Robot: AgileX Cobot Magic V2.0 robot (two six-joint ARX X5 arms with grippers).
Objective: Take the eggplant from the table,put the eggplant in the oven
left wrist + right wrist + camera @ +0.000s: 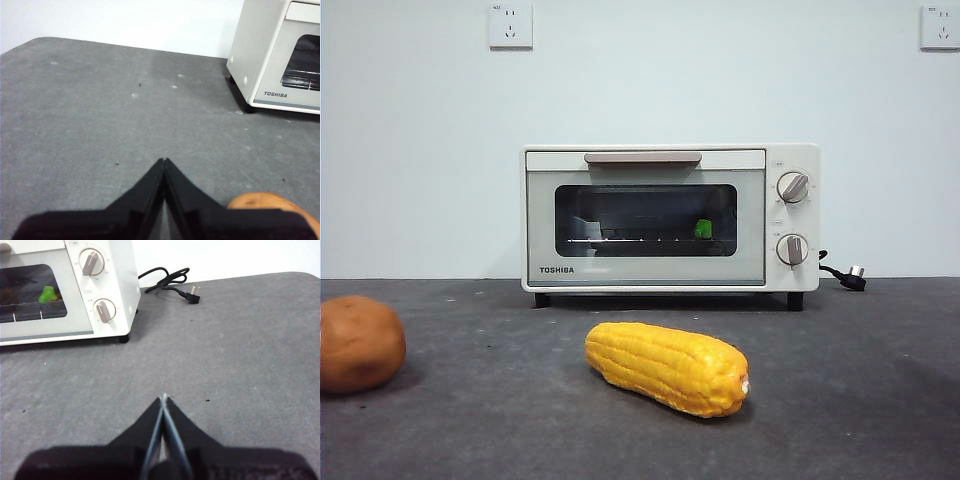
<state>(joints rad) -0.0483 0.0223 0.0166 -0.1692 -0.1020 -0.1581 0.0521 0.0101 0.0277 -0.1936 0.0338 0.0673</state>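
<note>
Oven [670, 220] stands at the back of the table [840, 400] in the front view, cream-white, with the name TOSHIBA on the lower left of its door. The door is closed, the bar handle [642, 158] runs along its top, and two round knobs [792, 187] sit one above the other on the right side. Through the dark glass I see the wire rack and, at its right end, the bright green cap of the eggplant [703, 229]; the purple body I cannot make out in the dark inside. A yellow corn cob [667, 367] lies on the table in front of the oven, well apart from it. A round brown potato [358, 343] sits at the left edge. A black power cord with its plug [848, 276] lies at the right of the oven. Neither of my arms shows in this view.

In the left wrist view, my left gripper [164, 161] hangs over bare grey table, its jaws pressed together with nothing between them. The potato [270, 202] shows just beside this gripper, and one corner of the oven [265, 55] stands further away.

In the right wrist view, my right gripper [163, 398] is also clenched and holds nothing, above bare table. The oven [112, 285] is ahead with both knobs, and the green cap [48, 294] shows behind the glass. The unplugged cord [172, 282] lies beside the oven.
</note>
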